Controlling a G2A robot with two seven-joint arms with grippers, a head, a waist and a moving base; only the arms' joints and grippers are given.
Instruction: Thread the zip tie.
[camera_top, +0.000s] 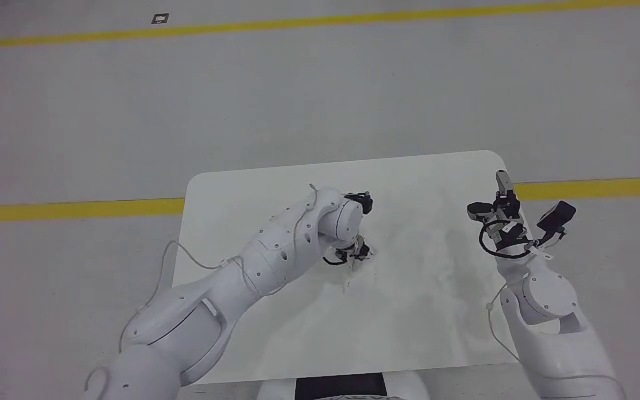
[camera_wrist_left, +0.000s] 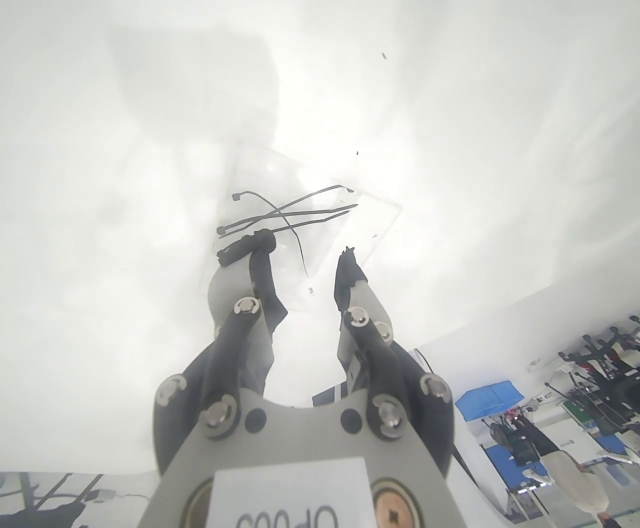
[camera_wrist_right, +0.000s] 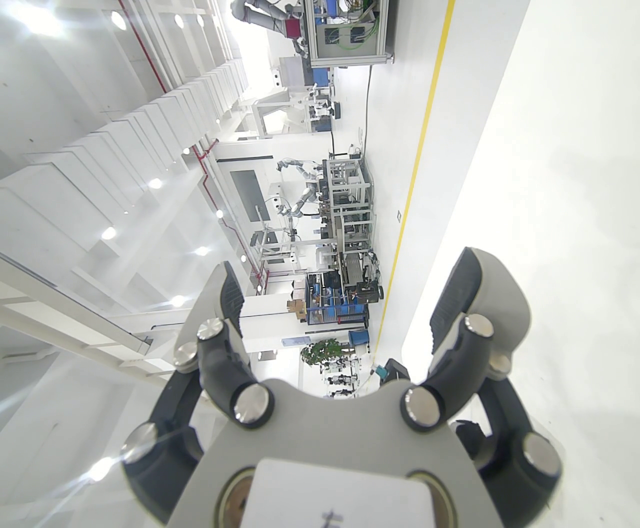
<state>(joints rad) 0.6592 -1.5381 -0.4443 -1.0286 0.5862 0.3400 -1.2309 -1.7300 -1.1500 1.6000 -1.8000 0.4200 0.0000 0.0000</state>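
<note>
Left wrist view gives me the left pincer (camera_wrist_left: 306, 260) spread fairly wide with nothing in it, poised just over a clear tray (camera_wrist_left: 382, 220) where several dark zip ties (camera_wrist_left: 292, 214) lie crossed over one another. One fingertip looks to be right at the bundle, though I can't tell if it touches. From the top view, that pincer is near the middle of the counter (camera_top: 430, 310), a little toward 9 o'clock, while the right pincer (camera_top: 497, 212) waits at the 3 o'clock edge, well apart. It is also wide and empty, and aimed out at the room. My worry is the tangle: closing here could catch two ties at once, or pinch only a tail that slides out. The tray looks light, so a dragging finger might shove or tip it. Threading will also need the far arm brought in accurately.
</note>
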